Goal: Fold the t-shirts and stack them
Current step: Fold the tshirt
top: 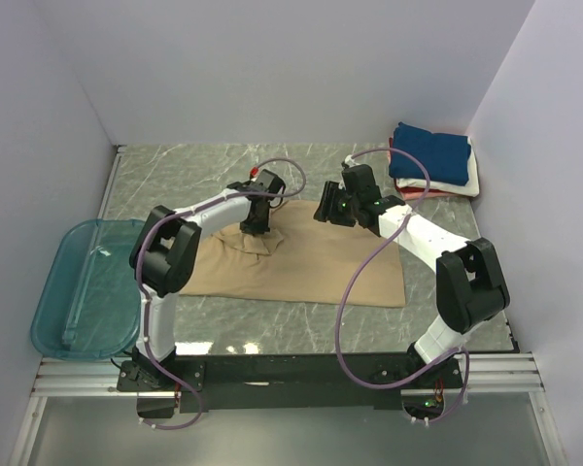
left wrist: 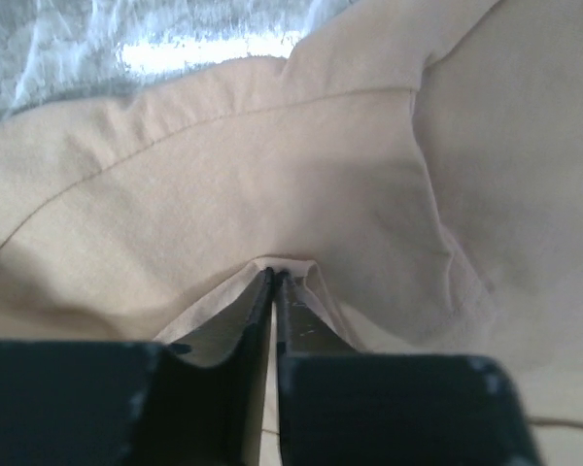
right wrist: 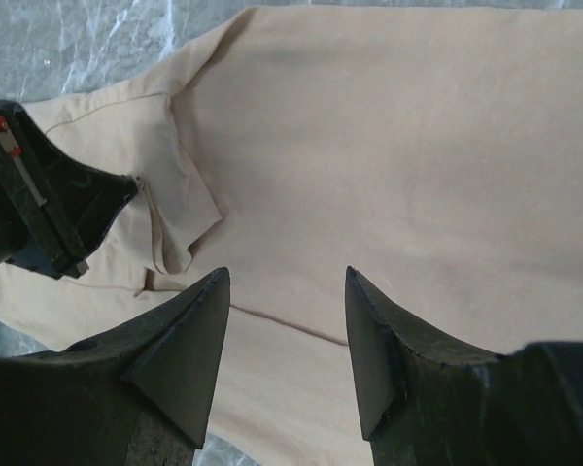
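A tan t-shirt lies spread on the marble table, partly folded. My left gripper is shut on a pinch of its cloth near the left end; in the left wrist view the fingertips are closed with tan fabric bunched over them. My right gripper hovers open over the shirt's far edge; the right wrist view shows its open fingers above the tan cloth. Folded navy, white and red shirts sit stacked at the back right.
A translucent teal tub lies at the table's left edge. White walls close in the back and both sides. The left arm's gripper body shows at the left of the right wrist view.
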Robot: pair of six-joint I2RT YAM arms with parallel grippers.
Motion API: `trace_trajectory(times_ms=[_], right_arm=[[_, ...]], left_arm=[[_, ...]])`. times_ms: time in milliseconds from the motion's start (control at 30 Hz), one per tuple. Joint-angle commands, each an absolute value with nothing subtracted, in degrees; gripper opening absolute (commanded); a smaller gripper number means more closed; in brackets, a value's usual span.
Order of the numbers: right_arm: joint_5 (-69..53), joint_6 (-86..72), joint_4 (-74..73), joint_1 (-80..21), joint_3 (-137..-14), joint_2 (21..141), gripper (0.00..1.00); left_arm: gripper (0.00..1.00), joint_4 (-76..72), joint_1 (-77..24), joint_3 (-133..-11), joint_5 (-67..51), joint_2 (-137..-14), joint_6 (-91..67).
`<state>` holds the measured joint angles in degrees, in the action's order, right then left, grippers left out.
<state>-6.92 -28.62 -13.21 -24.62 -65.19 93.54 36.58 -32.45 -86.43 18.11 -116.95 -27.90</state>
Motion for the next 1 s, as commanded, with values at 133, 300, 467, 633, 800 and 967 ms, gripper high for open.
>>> trace_trajectory(times_ms=[133, 300, 467, 633, 800, 967], right_arm=[[-7.03, -28.30, -10.99, -24.96, -64.34, 90.26, 0.58], [-7.03, -28.30, -10.98, -24.96, -64.16, 90.26, 0.58], [-6.50, -27.77, -11.51, -24.87, -64.42, 90.00, 0.58], [-6.59, -27.69, -11.51, -24.87, -64.42, 90.17, 0.57], [-6.24, -27.51, -11.95, -24.96, -64.34, 90.26, 0.58], [-6.06, -27.25, -12.22, -24.96, -64.60, 90.35, 0.58]], left_arm=[[0.11, 34.63, -32.52, -84.64, 16.96, -110.30, -28.12], [0.34, 35.15, -32.52, -87.01, 15.65, -112.23, -28.12], [0.45, 35.51, -32.70, -88.94, 16.61, -114.60, -28.56], [0.47, 36.38, -32.70, -91.66, 17.84, -116.98, -28.30], [0.45, 37.18, -32.70, -92.90, 18.98, -119.62, -28.56], [0.41, 36.39, -32.70, -91.58, 18.90, -119.88, -28.92]])
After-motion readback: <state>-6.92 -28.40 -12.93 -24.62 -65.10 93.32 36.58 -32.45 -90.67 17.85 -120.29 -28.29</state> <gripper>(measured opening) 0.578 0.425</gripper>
